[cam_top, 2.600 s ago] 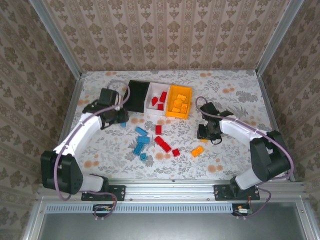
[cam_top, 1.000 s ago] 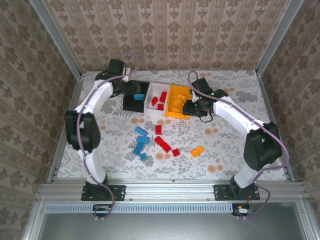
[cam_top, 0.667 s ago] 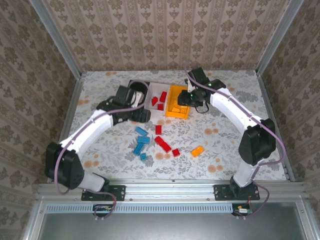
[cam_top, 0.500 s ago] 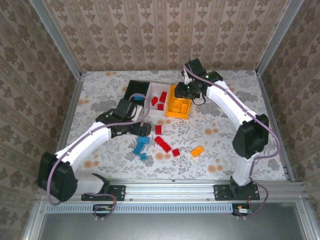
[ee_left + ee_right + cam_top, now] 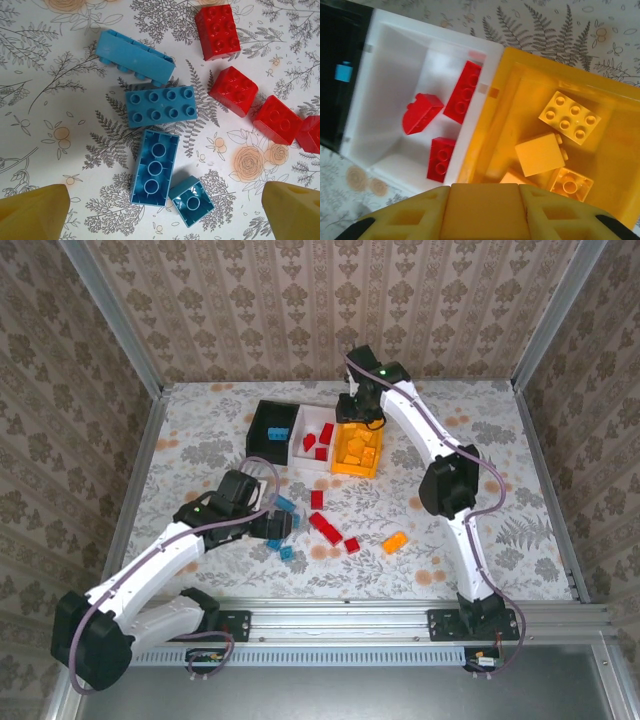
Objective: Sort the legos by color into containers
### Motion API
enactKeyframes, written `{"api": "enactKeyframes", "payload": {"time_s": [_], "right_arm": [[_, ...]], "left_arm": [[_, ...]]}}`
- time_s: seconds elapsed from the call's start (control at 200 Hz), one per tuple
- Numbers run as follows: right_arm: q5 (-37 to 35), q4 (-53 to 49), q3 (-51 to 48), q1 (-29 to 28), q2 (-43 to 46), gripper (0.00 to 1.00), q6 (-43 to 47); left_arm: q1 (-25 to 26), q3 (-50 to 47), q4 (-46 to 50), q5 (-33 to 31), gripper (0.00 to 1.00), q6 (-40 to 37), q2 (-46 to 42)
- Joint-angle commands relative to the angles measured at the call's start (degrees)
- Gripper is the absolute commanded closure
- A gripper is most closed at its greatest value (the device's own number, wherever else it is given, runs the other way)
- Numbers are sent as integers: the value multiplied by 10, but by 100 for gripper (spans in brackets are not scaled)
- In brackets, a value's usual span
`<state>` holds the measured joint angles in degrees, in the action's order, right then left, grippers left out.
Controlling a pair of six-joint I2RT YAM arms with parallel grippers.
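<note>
Left pincer (image 5: 272,525): came from black bin (image 5: 262,443) down over blue legos (image 5: 155,167), released; straddle one only.
Right pincer (image 5: 357,412): grasping orange-yellow lego (image 5: 485,207) above orange-yellow bin (image 5: 512,102); centre, then release.

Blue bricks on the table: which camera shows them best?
Left wrist: the four blue bricks sit close up, studs clear. The top view shows them small, partly hidden by the left gripper. The right wrist looks into the bins.

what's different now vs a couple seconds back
The left gripper dropped a blue brick into the black bin, then swung back, open, over the loose blue bricks. The right gripper picked up an orange brick and carried it over the orange bin, not yet released. Loose red bricks stayed put.
</note>
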<state>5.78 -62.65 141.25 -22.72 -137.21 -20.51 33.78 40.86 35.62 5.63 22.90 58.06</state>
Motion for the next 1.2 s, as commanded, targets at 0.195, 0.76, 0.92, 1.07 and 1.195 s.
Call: {"api": "enactKeyframes", "payload": {"time_s": [0.195, 0.76, 0.92, 1.07, 1.195], "right_arm": [[1, -38, 26, 8, -51, 43, -1], [-38, 74, -575, -11, 444, 21, -26], [-44, 85, -748, -18, 558, 18, -61], [-16, 112, -844, -28, 567, 7, -61], [-25, 134, -863, -40, 539, 5, -59]], "left_arm": [[2, 3, 26, -11, 0, 3, 13], [1, 29, -26, 23, 0, -8, 81], [-2, 34, -55, 28, 0, -5, 95], [-8, 40, -87, 53, 0, 5, 109], [-9, 62, -71, 57, 0, -2, 126]]}}
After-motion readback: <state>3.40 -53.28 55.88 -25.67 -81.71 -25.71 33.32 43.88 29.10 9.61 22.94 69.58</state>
